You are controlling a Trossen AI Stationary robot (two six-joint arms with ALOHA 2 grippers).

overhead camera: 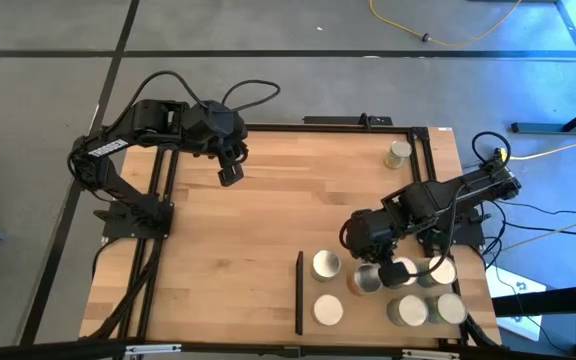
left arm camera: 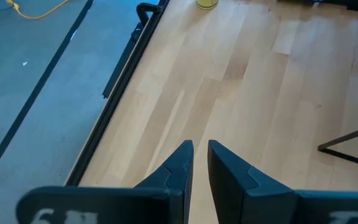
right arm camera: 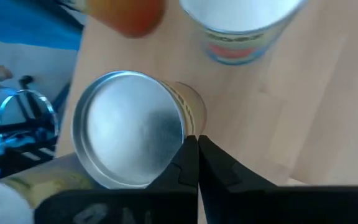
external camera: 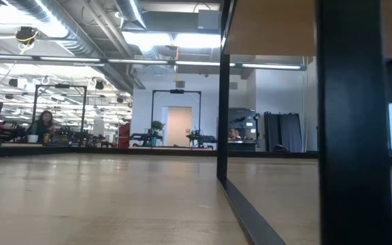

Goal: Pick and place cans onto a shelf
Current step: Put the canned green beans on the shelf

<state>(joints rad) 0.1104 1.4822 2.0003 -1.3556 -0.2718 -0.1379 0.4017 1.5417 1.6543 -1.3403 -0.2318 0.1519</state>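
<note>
Several cans [overhead camera: 326, 264] stand upright on the light-wood shelf [overhead camera: 363, 318], whose black bar [overhead camera: 299, 292] lines its left edge at the table's near right. My right gripper [overhead camera: 388, 265] hangs over them, pointing steeply down, fingers shut [right arm camera: 197, 155]. Its tips are beside the rim of a silver-topped can [right arm camera: 129, 134]. Another can [right arm camera: 241, 25] with an orange and blue label stands just beyond. My left gripper [overhead camera: 230, 172] waits above the far left of the table, holding nothing, a narrow gap between its fingers [left arm camera: 201, 152]. My right gripper's shut fingertips [right arm camera: 188, 152] come from above, right at the side of the silver-topped can's rim [right arm camera: 180, 134]. I cannot tell whether they touch it. The can stands upright on the shelf.
A lone can [overhead camera: 398, 153] stands on the tabletop near the far right corner, also seen in the left wrist view [left arm camera: 207, 3]. Bare tabletop [overhead camera: 288, 200] spreads between the arms. In the low view black shelf posts [external camera: 352, 122] rise at the right. A person sits far off in the room.
</note>
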